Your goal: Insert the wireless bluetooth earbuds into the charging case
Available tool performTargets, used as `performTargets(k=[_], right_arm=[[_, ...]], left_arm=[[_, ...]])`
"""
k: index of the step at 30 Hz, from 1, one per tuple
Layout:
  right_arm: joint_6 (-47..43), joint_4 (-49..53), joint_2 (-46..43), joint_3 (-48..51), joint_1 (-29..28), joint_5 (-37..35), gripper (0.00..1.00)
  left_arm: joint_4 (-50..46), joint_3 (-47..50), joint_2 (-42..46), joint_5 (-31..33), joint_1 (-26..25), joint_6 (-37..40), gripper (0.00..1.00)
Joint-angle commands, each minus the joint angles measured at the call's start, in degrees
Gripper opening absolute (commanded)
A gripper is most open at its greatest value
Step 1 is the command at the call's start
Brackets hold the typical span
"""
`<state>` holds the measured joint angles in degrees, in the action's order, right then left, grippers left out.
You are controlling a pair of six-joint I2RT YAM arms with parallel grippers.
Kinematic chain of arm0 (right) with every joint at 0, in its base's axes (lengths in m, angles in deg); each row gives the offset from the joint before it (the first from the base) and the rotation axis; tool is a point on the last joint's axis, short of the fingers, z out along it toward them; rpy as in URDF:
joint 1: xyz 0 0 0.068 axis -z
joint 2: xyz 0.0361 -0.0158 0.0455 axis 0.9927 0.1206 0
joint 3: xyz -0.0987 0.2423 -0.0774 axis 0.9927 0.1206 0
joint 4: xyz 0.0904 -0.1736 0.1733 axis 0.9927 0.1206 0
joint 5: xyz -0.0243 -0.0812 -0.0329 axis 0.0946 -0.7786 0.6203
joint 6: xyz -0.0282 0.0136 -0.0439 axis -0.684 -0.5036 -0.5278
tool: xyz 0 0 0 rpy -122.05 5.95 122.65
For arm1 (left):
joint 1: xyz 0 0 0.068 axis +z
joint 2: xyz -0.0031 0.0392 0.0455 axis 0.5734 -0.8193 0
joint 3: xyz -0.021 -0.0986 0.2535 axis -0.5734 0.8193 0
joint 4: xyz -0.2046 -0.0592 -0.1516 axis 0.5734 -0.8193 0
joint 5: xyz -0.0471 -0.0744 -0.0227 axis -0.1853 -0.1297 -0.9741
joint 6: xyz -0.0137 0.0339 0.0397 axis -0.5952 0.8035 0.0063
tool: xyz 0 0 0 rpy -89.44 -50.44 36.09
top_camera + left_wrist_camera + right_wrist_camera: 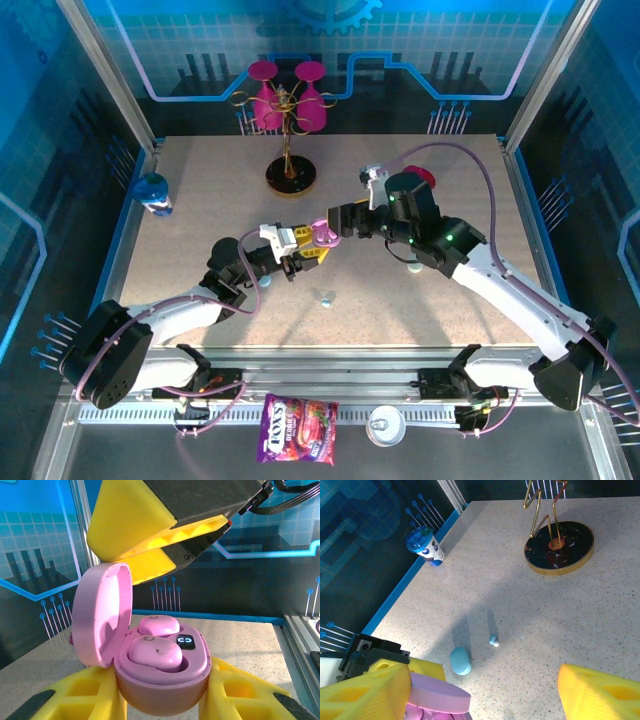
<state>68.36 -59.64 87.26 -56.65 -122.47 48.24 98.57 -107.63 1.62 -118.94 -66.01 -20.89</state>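
Where the left jaws close, they pinch the lower shell of a pink charging case [165, 680] between two yellow fingers [80, 695], holding it above the desk [400, 300] near its middle. The lid [102, 615] stands open, hinged up on the left in the left wrist view. Two pink earbuds [152, 652] sit side by side in their wells beside a small lit display [185, 641]. The right jaws are spread wide just above the case. One upper finger [140, 525] hangs close over the lid's rim; whether it touches cannot be told. On the desk below, a closed light blue case [460, 660] lies with a tiny light blue earbud [493, 641] near its right, apart from it. A small pale object [413, 266], too small to identify, lies beside the right arm. A black-based wire rack [291, 176] carrying pink glasses [288, 100] stands at the far centre, and a blue cup [155, 194] at the far left edge. A sweets packet [297, 428] and a can [385, 426] lie on the near ledge.
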Motion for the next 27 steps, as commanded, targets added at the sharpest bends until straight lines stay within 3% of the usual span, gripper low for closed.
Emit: performTargets(k=[1,12,18,23,27], right_arm=[[0.2,2.6,0.1,-1.1,0.6,1.4,0.77],[0.2,3.3,-4.6,4.8,0.6,5.0,0.76],[3.1,-2.5,-8.6,8.1,1.1,8.6,0.75],[14.8,-9.7,-9.5,12.2,5.3,17.0,0.75],[28.5,-23.9,-8.3,19.4,9.0,26.7,0.73]], left_arm=[[2.8,0.0,-0.1,-1.0,-0.3,1.2,0.30],[2.1,-1.0,0.2,3.1,-0.2,-2.0,0.30],[2.1,-1.3,-0.2,3.0,-0.2,-2.4,0.30],[4.3,-1.1,-0.3,2.4,-0.3,-3.3,0.30],[7.2,-1.6,-0.6,1.8,-0.3,-5.4,0.29]])
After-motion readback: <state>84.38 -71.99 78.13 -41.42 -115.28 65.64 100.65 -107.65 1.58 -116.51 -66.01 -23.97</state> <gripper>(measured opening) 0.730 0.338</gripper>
